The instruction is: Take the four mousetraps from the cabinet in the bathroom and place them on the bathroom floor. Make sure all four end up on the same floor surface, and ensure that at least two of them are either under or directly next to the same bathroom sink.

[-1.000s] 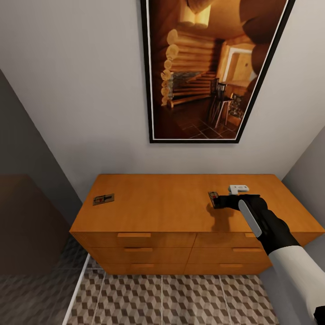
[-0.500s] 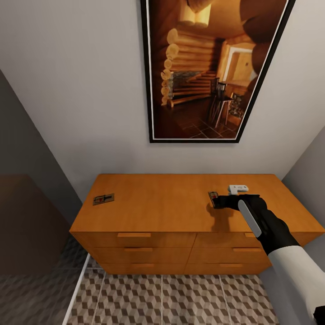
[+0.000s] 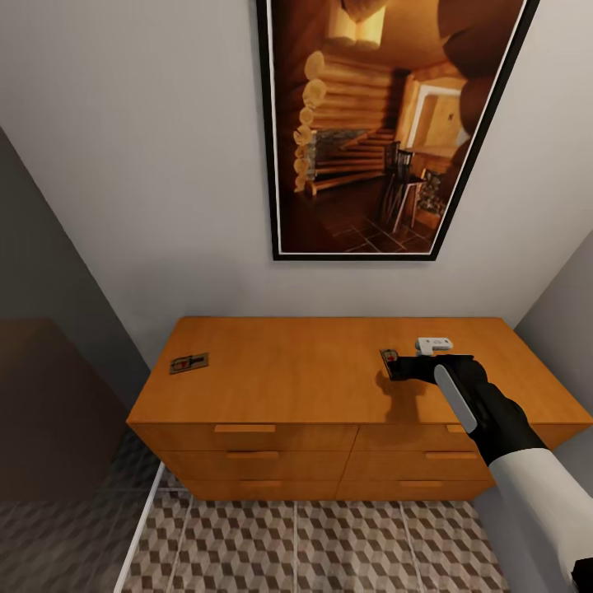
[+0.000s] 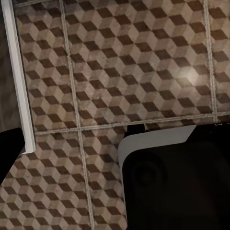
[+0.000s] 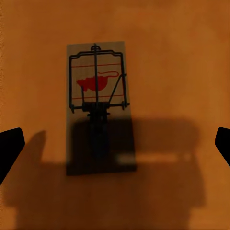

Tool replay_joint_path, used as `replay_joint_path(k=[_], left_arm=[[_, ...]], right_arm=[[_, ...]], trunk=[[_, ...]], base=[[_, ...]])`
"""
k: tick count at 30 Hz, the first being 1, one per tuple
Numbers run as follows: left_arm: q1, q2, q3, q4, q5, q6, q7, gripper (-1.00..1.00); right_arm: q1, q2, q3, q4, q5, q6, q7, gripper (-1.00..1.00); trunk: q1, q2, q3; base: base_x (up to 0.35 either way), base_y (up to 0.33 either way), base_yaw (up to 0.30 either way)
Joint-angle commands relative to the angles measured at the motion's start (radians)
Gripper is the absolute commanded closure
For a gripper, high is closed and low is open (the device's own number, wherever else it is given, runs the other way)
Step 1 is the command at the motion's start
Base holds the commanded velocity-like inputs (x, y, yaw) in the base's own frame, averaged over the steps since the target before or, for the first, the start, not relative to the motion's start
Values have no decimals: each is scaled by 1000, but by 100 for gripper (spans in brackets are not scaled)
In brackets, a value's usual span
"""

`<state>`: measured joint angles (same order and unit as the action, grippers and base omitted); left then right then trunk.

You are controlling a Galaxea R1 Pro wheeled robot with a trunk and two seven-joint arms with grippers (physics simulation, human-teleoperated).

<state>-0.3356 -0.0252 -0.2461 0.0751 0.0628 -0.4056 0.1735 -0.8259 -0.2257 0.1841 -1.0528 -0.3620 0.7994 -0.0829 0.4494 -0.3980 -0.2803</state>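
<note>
Two mousetraps lie on top of the orange-brown cabinet. One mousetrap is near the cabinet's left end. The other mousetrap lies a little right of the middle, partly covered by my right gripper, which hovers just above it. In the right wrist view this mousetrap is a tan board with dark wire and a red mark, lying between the spread fingers of the right gripper, which is open and touches nothing. A dark fingertip of my left gripper sits at the picture's edge over the cube-patterned bathroom floor; the left gripper looks open and empty.
A large framed picture hangs on the wall above the cabinet. A dark panel stands at the left, a grey wall at the right. The patterned floor lies before the drawers. A white strip and my dark base show below the left wrist.
</note>
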Motion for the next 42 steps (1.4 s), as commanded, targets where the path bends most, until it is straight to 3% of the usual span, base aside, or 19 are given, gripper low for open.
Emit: replay_joint_path(k=[1,7,17,42], left_arm=[[-2,-1,-8,5,6,-7,3,-100],[-2,-1,-8,5,6,-7,3,-100],[-2,-1,-8,5,6,-7,3,-100],[-2,-1,-8,5,6,-7,3,-100]], right_arm=[[-1,-1,3,-1,-10,3,-8,-100],[-1,-2,2,-1,-13,3,18,-100],[-1,-4,0,-1,-7,3,128,-100],[-1,-6,0,0,-3,3,135,-100]], trunk=[[1,-2,-2],[1,-2,-2],[1,-2,-2],[1,-2,-2]], base=[[0,0,0],[0,0,0],[0,0,0],[0,0,0]])
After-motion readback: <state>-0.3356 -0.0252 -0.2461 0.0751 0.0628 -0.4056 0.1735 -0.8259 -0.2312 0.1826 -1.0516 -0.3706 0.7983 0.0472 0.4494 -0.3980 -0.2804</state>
